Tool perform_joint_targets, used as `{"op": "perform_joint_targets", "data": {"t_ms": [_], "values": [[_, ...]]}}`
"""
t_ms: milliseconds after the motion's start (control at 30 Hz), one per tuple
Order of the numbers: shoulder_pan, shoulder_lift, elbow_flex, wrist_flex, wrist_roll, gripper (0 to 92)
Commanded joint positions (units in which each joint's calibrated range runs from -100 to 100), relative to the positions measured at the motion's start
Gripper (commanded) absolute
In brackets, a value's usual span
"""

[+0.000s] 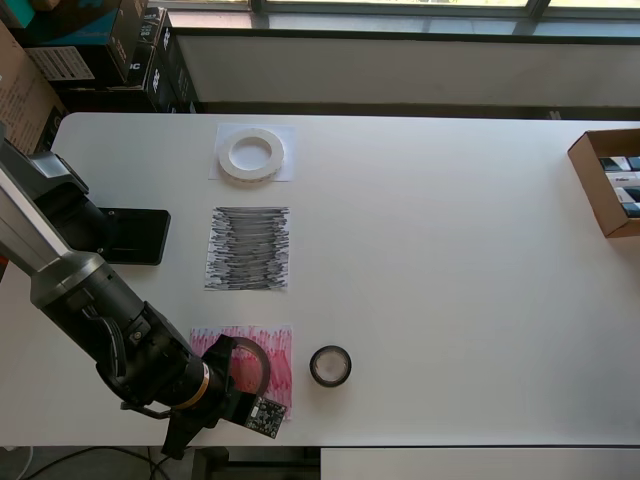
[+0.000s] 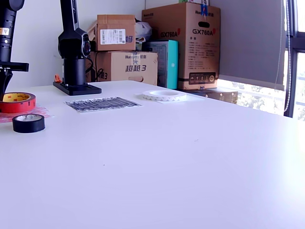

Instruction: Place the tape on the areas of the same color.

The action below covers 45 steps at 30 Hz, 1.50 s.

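held just over the red sheet [image 1: 275, 352], red roll [image 2: 17, 102] sits in end effector [image 1: 232, 385].

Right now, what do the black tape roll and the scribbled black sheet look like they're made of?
The black tape roll looks like glossy vinyl or plastic tape; its side shines faintly. The black sheet looks like matte white paper, lying flat with pen or marker strokes across it.

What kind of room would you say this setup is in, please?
Probably an office or lab storeroom corner: stacked cardboard boxes against the wall, a plain white table by a window, and a robot arm bolted at the table's edge.
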Motion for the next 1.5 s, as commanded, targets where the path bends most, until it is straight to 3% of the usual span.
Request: {"op": "perform_joint_targets", "data": {"t_ms": [0, 700, 1267, 1467], "values": [[0.2, 0.6, 0.1, -0.1, 0.0, 0.0], [0.4, 0.7, -0.1, -0.1, 0.3, 1.2], [0.1, 0.2, -0.2, -0.1, 0.6, 51.3], [0.1, -0.4, -4.4, -0.1, 0.6, 56.0]]}}
